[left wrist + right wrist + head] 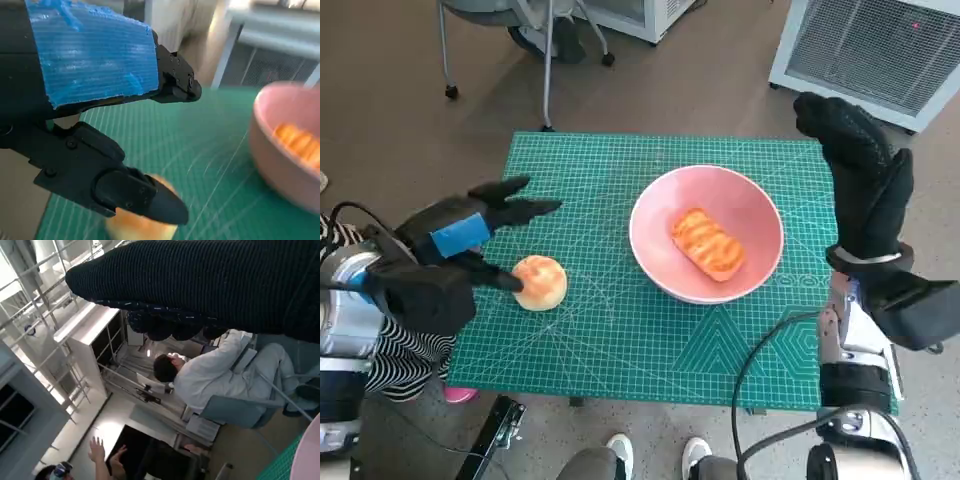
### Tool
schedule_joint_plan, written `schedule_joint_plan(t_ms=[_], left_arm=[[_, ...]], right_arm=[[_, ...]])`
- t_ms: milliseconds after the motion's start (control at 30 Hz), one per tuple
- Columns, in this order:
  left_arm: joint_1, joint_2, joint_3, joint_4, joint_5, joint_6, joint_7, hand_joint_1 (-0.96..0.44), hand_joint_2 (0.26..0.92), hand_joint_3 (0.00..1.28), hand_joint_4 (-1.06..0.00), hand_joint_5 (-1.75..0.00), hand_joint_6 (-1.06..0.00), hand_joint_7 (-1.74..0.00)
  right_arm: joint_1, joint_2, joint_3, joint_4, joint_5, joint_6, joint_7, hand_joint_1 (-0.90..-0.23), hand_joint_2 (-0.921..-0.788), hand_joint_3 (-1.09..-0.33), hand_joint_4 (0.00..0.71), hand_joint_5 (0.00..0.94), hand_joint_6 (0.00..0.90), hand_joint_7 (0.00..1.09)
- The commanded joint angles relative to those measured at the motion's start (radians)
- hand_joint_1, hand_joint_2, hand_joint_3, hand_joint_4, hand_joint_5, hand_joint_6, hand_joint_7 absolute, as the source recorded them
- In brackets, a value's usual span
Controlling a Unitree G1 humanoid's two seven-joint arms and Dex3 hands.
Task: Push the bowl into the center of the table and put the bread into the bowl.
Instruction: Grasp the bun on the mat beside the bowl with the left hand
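**Bread roll beside an open left hand, bowl already holding a loaf**

Green cutting mat (620, 340) covering the small table, seen from steeply above. Right of the mat's middle, a wide pink bowl (740, 195), shallow and smooth-walled, probably rigid plastic or ceramic. Likely to slide easily over the mat under a flat push on its outer wall, and likely to tip if pressed down on the rim. Judged close to centre already, perhaps needing one more nudge leftward.

At the mat's right edge, the gloved right hand (865, 185), raised upright above the table and clear of the bowl. Nothing held. Hard to say from either view how far its fingers are spread or curled.

At the mat's left edge, the blue-taped left hand (445, 250), holding nothing, fingers well apart: upper fingers stretched out over the mat, lower one reaching to the roll's near side, touching or just short of it.

Inside the bowl, lying on its floor, an oblong golden loaf (707, 243) with browned stripes.

Smallest, near the mat's left side and well apart from the bowl, a round pale-gold bread roll (540, 282), resting on the mat, blurred in the left wrist view beneath the black fingers. Probably light, soft and easily squashed, also apt to roll away if prodded. Best taken gently across its widest part, from opposite sides, with only enough squeeze to lift.
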Motion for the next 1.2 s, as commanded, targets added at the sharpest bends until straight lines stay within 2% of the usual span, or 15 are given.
schedule_joint_plan(t_ms=[33,200,367,633,833,1200], left_arm=[[-0.003,0.027,-0.025,-0.029,0.035,0.034,-0.034,-0.53,0.725,0.0,0.0,0.0,-0.27,0.0],[-0.01,0.033,-0.047,-0.061,0.083,0.105,-0.064,-0.49,0.716,0.0,0.0,0.0,-0.26,0.0],[-0.027,0.013,-0.059,-0.044,0.084,0.153,-0.095,-0.38,0.704,0.0,0.0,0.0,-0.26,0.0],[-0.073,-0.032,-0.099,0.076,0.082,0.143,-0.108,-0.26,0.7,0.0,-0.05,-0.02,-0.29,-0.01],[-0.118,-0.062,-0.15,0.179,0.118,0.131,-0.093,-0.23,0.703,0.0,-0.09,-0.03,-0.32,-0.03],[-0.174,-0.127,-0.216,0.331,0.186,0.136,-0.028,-0.11,0.727,0.02,-0.3,-0.05,-0.46,-0.06]], right_arm=[[0.006,0.008,0.005,0.001,0.008,0.019,0.013,-0.743,-0.921,-0.686,0.168,0.0,0.042,0.47],[0.006,0.008,0.006,-0.001,0.008,0.021,0.015,-0.743,-0.921,-0.686,0.167,0.0,0.042,0.47],[0.01,0.007,0.005,-0.004,0.011,0.022,0.02,-0.743,-0.921,-0.686,0.167,0.0,0.042,0.47],[0.016,0.001,-0.001,-0.007,0.014,0.023,0.027,-0.743,-0.921,-0.686,0.167,0.0,0.042,0.47],[0.02,-0.003,-0.003,-0.018,0.009,0.027,0.023,-0.743,-0.921,-0.686,0.167,0.0,0.042,0.47],[0.027,-0.01,-0.004,-0.029,-0.003,0.027,0.016,-0.741,-0.921,-0.686,0.167,0.0,0.042,0.47]])
